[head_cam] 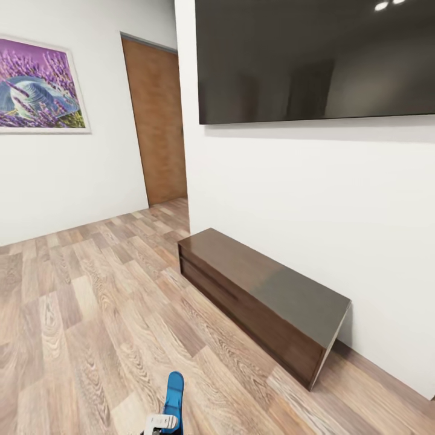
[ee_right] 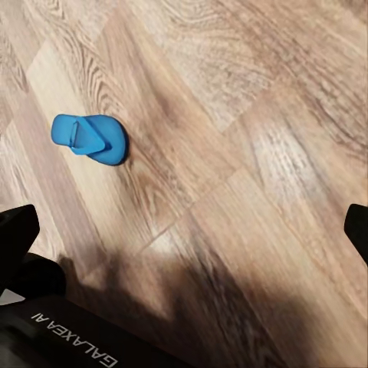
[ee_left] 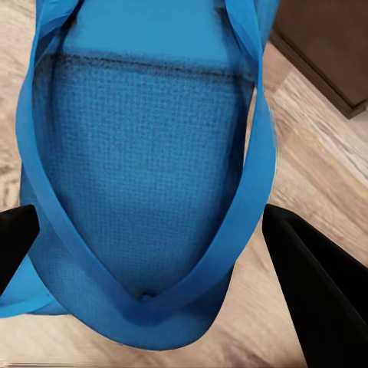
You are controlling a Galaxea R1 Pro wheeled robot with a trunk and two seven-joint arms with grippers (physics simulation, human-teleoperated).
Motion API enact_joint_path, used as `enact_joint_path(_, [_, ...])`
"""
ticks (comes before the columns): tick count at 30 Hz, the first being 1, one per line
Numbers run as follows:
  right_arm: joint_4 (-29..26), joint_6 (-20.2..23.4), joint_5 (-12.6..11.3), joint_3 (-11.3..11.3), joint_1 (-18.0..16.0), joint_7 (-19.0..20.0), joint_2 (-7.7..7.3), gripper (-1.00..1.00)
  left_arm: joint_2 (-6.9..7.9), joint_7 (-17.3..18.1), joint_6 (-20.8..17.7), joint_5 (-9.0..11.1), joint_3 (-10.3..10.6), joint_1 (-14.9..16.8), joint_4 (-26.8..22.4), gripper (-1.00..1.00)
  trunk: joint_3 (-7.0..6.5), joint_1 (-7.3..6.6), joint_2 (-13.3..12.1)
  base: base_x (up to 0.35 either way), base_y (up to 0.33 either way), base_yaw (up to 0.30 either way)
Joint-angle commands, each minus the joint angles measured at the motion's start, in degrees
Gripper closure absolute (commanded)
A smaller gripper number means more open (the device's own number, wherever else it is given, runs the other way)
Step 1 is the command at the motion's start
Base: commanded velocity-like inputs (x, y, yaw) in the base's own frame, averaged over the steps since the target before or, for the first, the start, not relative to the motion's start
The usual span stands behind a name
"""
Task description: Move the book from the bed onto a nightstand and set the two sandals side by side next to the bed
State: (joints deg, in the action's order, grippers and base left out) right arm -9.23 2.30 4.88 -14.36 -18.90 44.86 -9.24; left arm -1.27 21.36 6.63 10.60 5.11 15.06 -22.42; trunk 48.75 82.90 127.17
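Blue sandal (ee_left: 146, 176) held by left gripper (ee_left: 153, 253); right gripper (ee_right: 184, 230) spread over bare floor (ee_right: 253, 115).

Bright blue is seen on both sandals (ee_left: 146, 176) (ee_right: 90, 139). The floor (head_cam: 90, 314) is patterned in brown wood grain. The cabinet (head_cam: 260, 302) is coloured glossy dark brown.

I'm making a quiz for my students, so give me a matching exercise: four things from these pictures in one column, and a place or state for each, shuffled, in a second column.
Things:
1. held sandal
2. second sandal
3. long low cabinet
4. lavender picture

Places or states:
A. hanging on the white wall
B. lying alone on the wood floor
C. between the left end effector's fingers
D. standing against the wall under the dark screen

Pairs: 1-C, 2-B, 3-D, 4-A
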Motion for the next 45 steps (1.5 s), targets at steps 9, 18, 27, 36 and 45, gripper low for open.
enact_joint_path(9, [-0.09,0.24,0.52,-0.49,0.00,0.03,0.01,-1.00,0.04,-0.09,0.23,0.57,0.43,0.06,0.09,1.00,0.05,-0.01,0.02,0.001,0.000,0.282])
enact_joint_path(18, [-0.09,0.24,0.51,-0.50,0.00,-0.03,0.01,-1.00,0.03,-0.09,0.23,0.57,0.43,0.06,0.09,1.00,0.05,-0.01,0.02,0.000,0.000,0.290])
enact_joint_path(27, [-0.09,0.23,0.56,-0.50,0.00,-0.10,0.01,-1.00,0.05,-0.09,0.23,0.57,0.43,0.06,0.09,1.00,0.05,-0.01,0.02,0.000,0.000,0.291])
enact_joint_path(36, [-0.09,0.21,0.57,-0.50,0.00,-0.12,0.01,-1.00,0.04,-0.07,0.23,0.57,0.43,0.06,0.09,1.00,0.05,-0.01,0.02,0.000,0.000,0.291])
enact_joint_path(45, [-0.09,0.22,0.57,-0.49,0.00,-0.12,0.01,-1.00,0.04,-0.09,0.23,0.56,0.43,0.05,0.09,1.00,0.05,-0.01,0.02,0.000,0.000,0.291])
